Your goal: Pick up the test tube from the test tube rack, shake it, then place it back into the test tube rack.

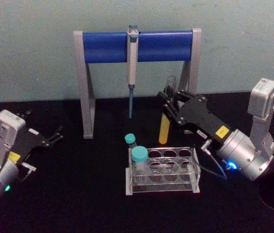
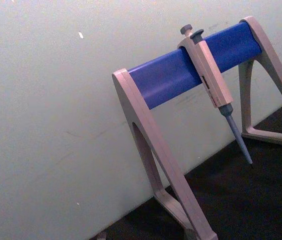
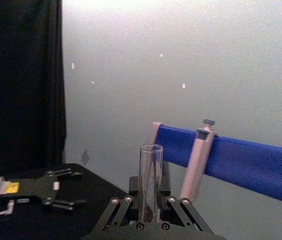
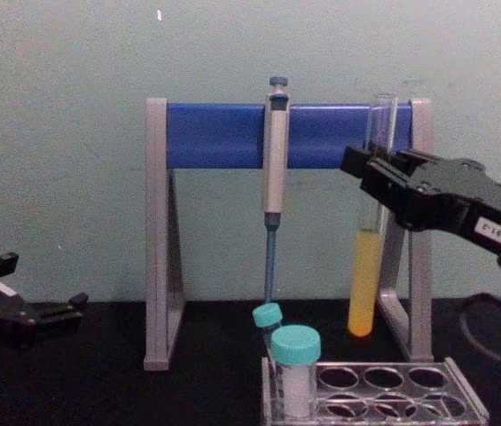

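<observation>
My right claw (image 1: 169, 102) pinches the test tube (image 1: 164, 130) upright, lifted clear at one o'clock of the test tube rack (image 1: 162, 188), so I judge only reinserting is left; my left claw (image 1: 47, 138) sits spread at nine o'clock.

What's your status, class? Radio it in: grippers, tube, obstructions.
Right gripper shut on test tube, upright, out of test tube rack. Left gripper open, parked left. Grey stand close behind tube.
</observation>
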Controlling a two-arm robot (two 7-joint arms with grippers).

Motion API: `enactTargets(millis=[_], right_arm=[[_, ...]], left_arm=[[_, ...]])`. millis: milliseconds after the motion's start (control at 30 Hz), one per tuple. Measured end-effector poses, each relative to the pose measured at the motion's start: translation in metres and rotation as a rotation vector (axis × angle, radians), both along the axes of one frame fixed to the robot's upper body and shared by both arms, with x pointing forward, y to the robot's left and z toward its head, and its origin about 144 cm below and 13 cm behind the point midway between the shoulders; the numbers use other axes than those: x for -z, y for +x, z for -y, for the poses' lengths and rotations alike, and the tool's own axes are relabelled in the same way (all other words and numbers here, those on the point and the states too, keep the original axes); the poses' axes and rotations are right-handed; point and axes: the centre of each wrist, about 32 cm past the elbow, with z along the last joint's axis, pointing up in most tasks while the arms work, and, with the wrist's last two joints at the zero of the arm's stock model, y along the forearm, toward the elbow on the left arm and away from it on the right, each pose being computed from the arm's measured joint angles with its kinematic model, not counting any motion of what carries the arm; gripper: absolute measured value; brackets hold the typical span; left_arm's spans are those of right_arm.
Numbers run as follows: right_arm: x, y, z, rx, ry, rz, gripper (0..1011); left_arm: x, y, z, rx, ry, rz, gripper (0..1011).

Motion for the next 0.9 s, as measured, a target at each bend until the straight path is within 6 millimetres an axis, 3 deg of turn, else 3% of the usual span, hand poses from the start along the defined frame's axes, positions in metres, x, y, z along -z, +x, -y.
enactTargets(millis=[900], right_arm=[[0.021, -0.015, -0.005, -0.077, 0.012, -0.078, 232]], left_arm=[[0.0, 0.0, 0.0, 0.0, 0.0, 0.0, 1001]])
